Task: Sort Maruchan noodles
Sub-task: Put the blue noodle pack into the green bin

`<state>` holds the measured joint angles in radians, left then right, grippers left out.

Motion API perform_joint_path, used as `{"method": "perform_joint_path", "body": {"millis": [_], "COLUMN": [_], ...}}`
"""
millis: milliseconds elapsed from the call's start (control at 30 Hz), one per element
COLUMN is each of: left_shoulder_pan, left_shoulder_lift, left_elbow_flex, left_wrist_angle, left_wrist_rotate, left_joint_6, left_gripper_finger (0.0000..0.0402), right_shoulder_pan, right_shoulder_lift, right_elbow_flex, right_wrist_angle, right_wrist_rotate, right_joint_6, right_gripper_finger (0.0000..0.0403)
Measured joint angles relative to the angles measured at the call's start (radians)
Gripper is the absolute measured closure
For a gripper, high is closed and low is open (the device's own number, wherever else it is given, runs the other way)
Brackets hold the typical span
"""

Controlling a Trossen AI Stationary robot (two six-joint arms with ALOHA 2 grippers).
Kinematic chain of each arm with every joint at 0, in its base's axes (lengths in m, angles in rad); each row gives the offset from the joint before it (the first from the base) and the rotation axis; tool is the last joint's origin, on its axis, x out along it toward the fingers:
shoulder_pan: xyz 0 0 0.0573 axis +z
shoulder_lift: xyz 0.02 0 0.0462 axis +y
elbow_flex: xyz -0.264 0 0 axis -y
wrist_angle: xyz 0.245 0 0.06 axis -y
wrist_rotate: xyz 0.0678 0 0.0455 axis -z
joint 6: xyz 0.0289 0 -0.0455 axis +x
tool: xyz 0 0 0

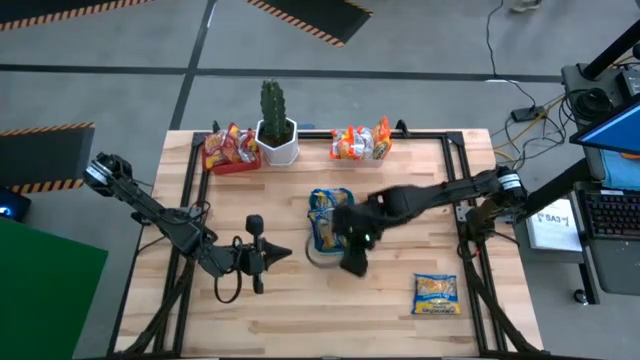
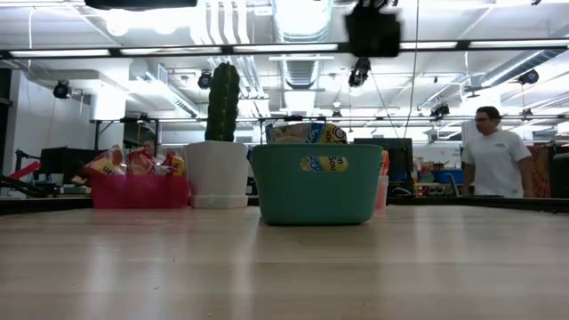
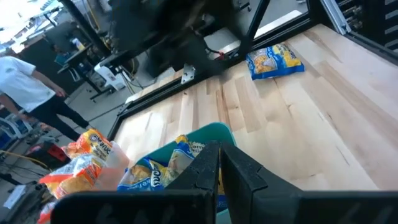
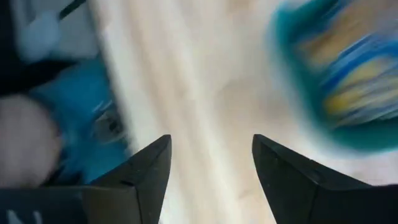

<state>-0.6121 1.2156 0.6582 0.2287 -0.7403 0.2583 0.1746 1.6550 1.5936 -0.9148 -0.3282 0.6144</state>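
Right end effector [image 1: 352,262], fingers spread and empty, is hovering beside the green tray [image 1: 322,255] holding yellow-blue packets [image 1: 330,205]; left end effector [image 1: 283,253] is held closed above the worktop [image 1: 300,310].

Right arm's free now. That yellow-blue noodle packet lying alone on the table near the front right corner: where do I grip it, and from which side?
The yellow-blue noodle packet lies flat on the bare wooden table, nothing touching it, so come straight down from above. Probably best to pinch across its narrower width near the middle, or catch a crimped end edge. The right gripper, open by the green tray, is nearest.
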Motion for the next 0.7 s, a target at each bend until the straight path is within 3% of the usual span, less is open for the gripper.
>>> {"method": "perform_joint_path", "body": {"millis": [100,333,467,600,700], "left_shoulder_pan": [0.0,-0.002,-0.002,-0.002,-0.002], "left_shoulder_lift": [0.0,0.0,0.0,0.0,0.0], "left_elbow_flex": [0.0,-0.001,-0.001,-0.001,-0.001], "left_wrist_angle": [-0.013,-0.03,-0.029,-0.029,-0.029], "left_wrist_rotate": [0.0,0.0,0.0,0.0,0.001], "left_joint_6": [-0.027,-0.043,-0.044,-0.066,-0.089], "left_gripper_finger": [0.0402,0.0402,0.0402,0.0402,0.0402], "right_shoulder_pan": [0.079,0.291,0.396,0.463,0.504], "right_shoulder_lift": [0.008,0.01,0.01,0.01,0.01], "right_elbow_flex": [-0.022,-0.172,-0.294,-0.415,-0.498], "right_wrist_angle": [-0.003,-0.016,-0.032,-0.21,-0.206], "right_wrist_rotate": [-0.056,-0.069,-0.121,-0.189,-0.249], "right_joint_6": [0.066,0.29,0.511,0.765,0.858], "right_gripper_finger": [0.0204,0.0232,0.0248,0.0274,0.03]}}
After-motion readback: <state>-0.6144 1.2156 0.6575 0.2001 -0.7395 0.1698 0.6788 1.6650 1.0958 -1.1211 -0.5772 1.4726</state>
